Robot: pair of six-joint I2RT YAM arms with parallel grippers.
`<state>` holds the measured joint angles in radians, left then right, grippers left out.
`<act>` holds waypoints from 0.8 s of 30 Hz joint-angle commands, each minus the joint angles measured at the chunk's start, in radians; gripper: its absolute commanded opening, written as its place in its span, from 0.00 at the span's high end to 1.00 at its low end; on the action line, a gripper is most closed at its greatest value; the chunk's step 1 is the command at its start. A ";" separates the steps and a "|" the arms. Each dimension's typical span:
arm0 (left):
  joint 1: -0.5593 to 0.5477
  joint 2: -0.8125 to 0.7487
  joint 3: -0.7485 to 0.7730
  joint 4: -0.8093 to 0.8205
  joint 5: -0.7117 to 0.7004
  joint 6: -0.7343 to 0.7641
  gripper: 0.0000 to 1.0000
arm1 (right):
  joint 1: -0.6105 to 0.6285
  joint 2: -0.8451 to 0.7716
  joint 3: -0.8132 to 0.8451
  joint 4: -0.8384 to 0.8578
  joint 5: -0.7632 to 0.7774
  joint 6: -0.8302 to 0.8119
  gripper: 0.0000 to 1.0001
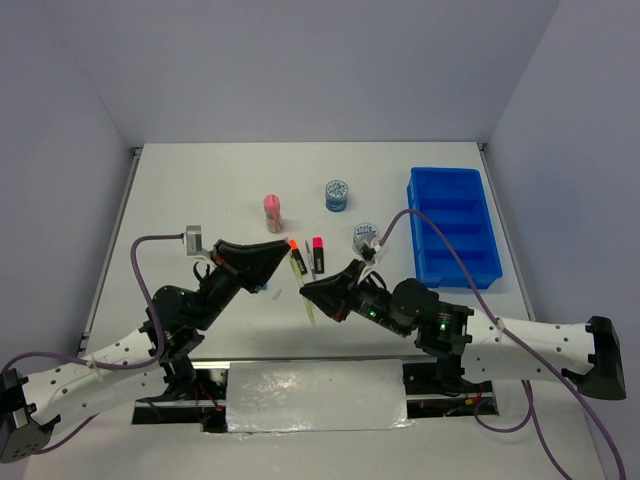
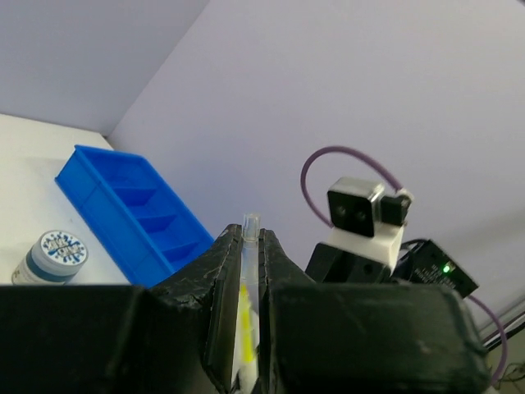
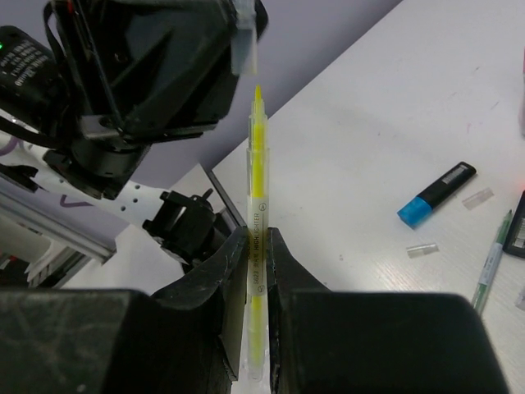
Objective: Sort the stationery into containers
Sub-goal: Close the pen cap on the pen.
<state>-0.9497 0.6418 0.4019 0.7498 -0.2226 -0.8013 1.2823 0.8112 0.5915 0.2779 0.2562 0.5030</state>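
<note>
Here, we see right jaws clamped on yellow pen (image 3: 257, 189), left jaws pinching clear cap (image 3: 244, 45) (just off its tip).

The bright blue tray (image 1: 455, 205) lies lengthwise, split into crosswise compartments. Just left of its near half stands one blue-white patterned roll (image 1: 366, 237). The second roll (image 1: 338, 194) stands farther left, level with the tray's far end, and the pink-topped tube (image 1: 272, 212) stands farther left again. The orange-capped highlighter (image 1: 297, 258) and pink-capped highlighter (image 1: 318, 253) lie side by side (a thin pale pen (image 3: 490, 267) beside them). The blue-capped highlighter (image 3: 435, 193) lies flat. An uncapped yellow pen (image 3: 256, 164) stands pinched in the right gripper (image 3: 257, 246), and its clear cap (image 2: 251, 226) is pinched in the left gripper (image 2: 246, 271).
</note>
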 commanded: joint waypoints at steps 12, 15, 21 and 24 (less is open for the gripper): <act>0.003 -0.005 -0.008 0.147 -0.066 -0.044 1.00 | 0.022 0.014 0.056 0.066 0.049 -0.017 1.00; 0.003 0.004 -0.009 0.154 -0.063 -0.049 1.00 | 0.023 0.026 0.067 0.060 0.049 -0.021 1.00; 0.003 0.013 -0.017 0.174 -0.061 -0.058 1.00 | 0.022 0.022 0.062 0.066 0.052 -0.020 1.00; 0.003 0.019 -0.011 0.166 -0.054 -0.058 1.00 | 0.022 0.026 0.071 0.052 0.051 -0.030 1.00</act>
<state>-0.9493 0.6601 0.3897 0.8383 -0.2783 -0.8455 1.2945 0.8356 0.6117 0.2924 0.2863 0.4961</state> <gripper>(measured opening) 0.228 0.177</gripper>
